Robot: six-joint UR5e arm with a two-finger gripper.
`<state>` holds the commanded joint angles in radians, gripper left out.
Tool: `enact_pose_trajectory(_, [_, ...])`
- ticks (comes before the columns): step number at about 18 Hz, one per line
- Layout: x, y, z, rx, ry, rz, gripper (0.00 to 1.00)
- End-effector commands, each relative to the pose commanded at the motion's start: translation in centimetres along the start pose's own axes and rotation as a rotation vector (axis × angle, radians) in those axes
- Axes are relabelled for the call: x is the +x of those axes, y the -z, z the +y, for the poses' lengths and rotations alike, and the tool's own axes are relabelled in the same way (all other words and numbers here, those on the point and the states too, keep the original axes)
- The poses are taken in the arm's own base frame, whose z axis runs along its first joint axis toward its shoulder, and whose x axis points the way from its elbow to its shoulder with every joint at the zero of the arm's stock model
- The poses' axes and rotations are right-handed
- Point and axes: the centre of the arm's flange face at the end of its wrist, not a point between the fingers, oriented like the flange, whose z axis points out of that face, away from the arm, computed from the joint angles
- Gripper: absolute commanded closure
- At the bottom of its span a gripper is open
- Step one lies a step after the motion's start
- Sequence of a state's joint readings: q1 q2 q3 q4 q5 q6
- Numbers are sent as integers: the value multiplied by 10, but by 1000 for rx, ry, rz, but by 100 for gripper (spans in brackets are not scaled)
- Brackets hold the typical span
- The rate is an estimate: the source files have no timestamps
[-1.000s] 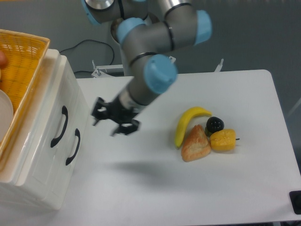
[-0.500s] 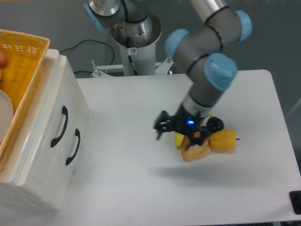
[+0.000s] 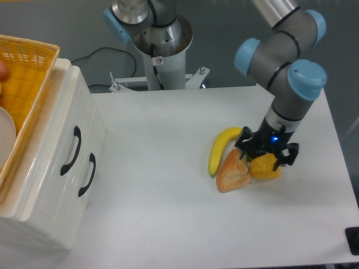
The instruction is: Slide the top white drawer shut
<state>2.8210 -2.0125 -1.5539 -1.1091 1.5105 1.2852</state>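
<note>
Drawers sat at the left edge of the white desk (image 3: 168,185), stacked in a glossy white cabinet (image 3: 50,224). The top white drawer (image 3: 59,140) was the upper of the two, its front panel carrying a dark curved handle (image 3: 71,150), and that panel lay level with the front of the lower drawer (image 3: 76,188), which had its own dark handle (image 3: 87,174). A yellow wicker basket (image 3: 25,73) rested on top of the cabinet, with a white plate (image 3: 5,137) partly showing inside it at the frame's edge.

Well apart from the drawers, on the right half of the desk, the arm (image 3: 289,61) reached down from its grey and blue joints to a small heap of toy food. The tool (image 3: 268,150) hung right over a yellow bell pepper (image 3: 265,168), a blue light glowing on its body. Its dark fingers pointed down around that piece, but I could not tell whether they were spread or pressed together. A banana (image 3: 220,148) curved just to the left, touching an orange wedge of bread (image 3: 233,174) that lay against the bell pepper.

A black cable (image 3: 95,55) trailed behind the desk near the arm's base (image 3: 160,53).
</note>
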Motion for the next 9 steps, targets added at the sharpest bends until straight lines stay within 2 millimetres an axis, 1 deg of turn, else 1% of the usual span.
enact_pose_trajectory(2, [-14,-6,7,-71,-5,-27,0])
enact_pose_trajectory(5, [-40,-25,5,-86,-7,-53,0])
enact_pose_trajectory(7, [-48,-27,7,-85,-33,-55,0])
enact_pose_trajectory(8, [-51,-26,13,-85,-62,-53,0])
enact_pose_trajectory(9, [-51,-25,13,-86,-109,-52,0])
